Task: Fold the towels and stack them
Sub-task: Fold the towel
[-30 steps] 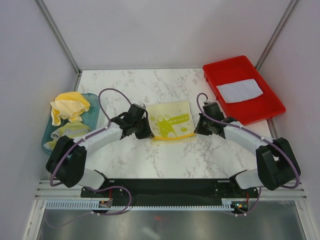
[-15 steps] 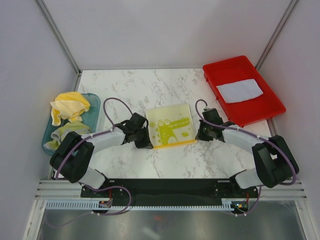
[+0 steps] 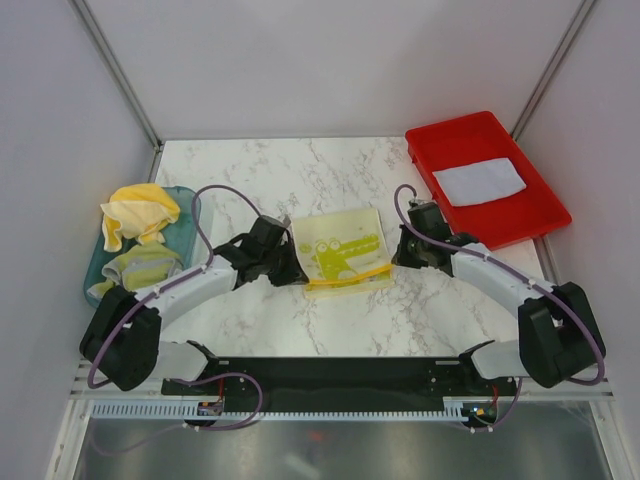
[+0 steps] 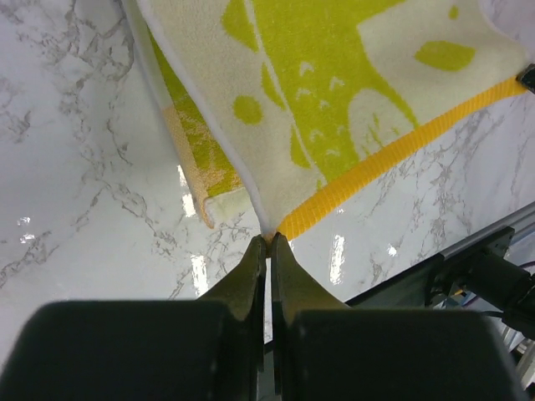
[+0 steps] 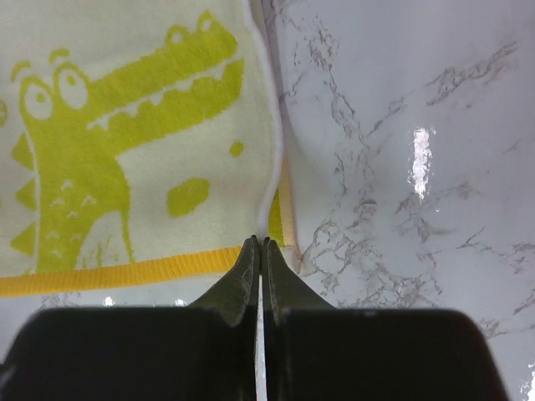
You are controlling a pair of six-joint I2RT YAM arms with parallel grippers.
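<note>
Starting at the near edge, a black mounting plate (image 3: 330,372) carries both arm bases, with a white slotted strip (image 3: 280,410) just in front of it. Beyond it spreads the marble tabletop (image 3: 270,175), white with grey veins and glossy enough to throw back bright spots of light in both wrist views. Both arms reach inward over the middle of it. The left gripper (image 3: 297,276) is pinched tight on the near left corner of the printed towel (image 3: 340,248), right where its yellow border ends, and the right gripper (image 3: 393,264) is clamped the same way on the near right corner. This crocodile-print cloth lies mid-table between the two; the held layer sits raised above a lower layer that rests on the marble. To the left, at the table's edge, a teal tub (image 3: 188,205) holds a crumpled yellow towel (image 3: 140,212) and, nearer, a green-patterned cloth (image 3: 140,268). At the far right, a red tray (image 3: 430,150) sits at an angle with a folded grey-blue towel (image 3: 480,182) flat inside. Plain pale walls (image 3: 330,60) close the space, with slanting metal posts (image 3: 115,70) at the back corners.
</note>
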